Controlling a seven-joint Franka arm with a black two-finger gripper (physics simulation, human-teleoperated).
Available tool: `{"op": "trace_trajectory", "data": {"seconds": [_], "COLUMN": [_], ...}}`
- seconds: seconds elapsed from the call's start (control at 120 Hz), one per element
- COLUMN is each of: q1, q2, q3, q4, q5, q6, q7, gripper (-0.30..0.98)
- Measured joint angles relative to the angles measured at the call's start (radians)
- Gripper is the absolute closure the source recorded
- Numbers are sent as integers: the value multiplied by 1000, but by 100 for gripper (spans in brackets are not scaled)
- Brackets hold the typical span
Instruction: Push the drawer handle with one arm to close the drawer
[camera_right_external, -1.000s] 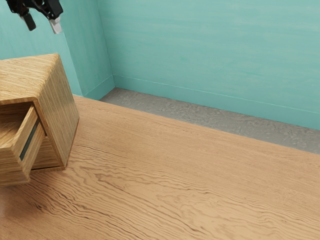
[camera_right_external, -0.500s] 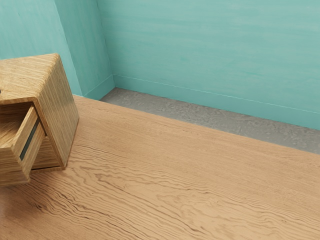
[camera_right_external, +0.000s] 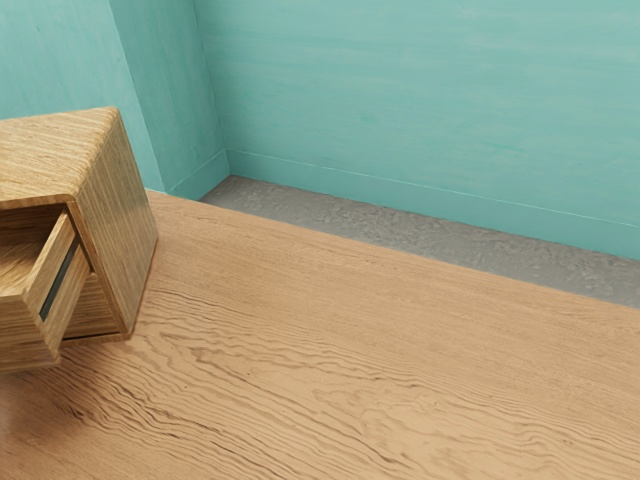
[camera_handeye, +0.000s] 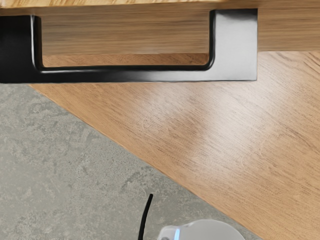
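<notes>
Hand spread or pressed together, I cannot tell which, and I see no contact with the black, squared-off bar handle (camera_handeye: 125, 75) near me. That handle stands out from the brown wood-grained drawer front (camera_handeye: 125, 32). Beyond, the pale-striped wooden drawer (camera_right_external: 20, 335) juts well out of the boxy, round-edged wooden cabinet (camera_right_external: 115, 220), on the light brown wooden worktop (camera_right_external: 350, 340).

My step, as I judge it, is to line up with the handle, then push. I should meet the bar near its middle, low enough not to ride over it, and drive straight along the drawer's slide. Pushing at one end could twist the drawer and jam it; shoving hard could shift the cabinet. Steady pressure, easing near the end, should bring the front home.
</notes>
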Motion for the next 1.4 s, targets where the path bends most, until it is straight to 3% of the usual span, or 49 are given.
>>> {"op": "trace_trajectory", "data": {"seconds": [0.342, 0.642, 0.817, 1.4], "q1": [25, 17, 14, -31], "q2": [-9, -5, 1, 161], "q3": [27, 34, 40, 96], "q4": [-91, -99, -97, -40], "q5": [82, 82, 77, 81], "q6": [103, 139, 150, 285], "q7": [34, 38, 33, 20], "gripper": [2, 50, 67, 76]}}
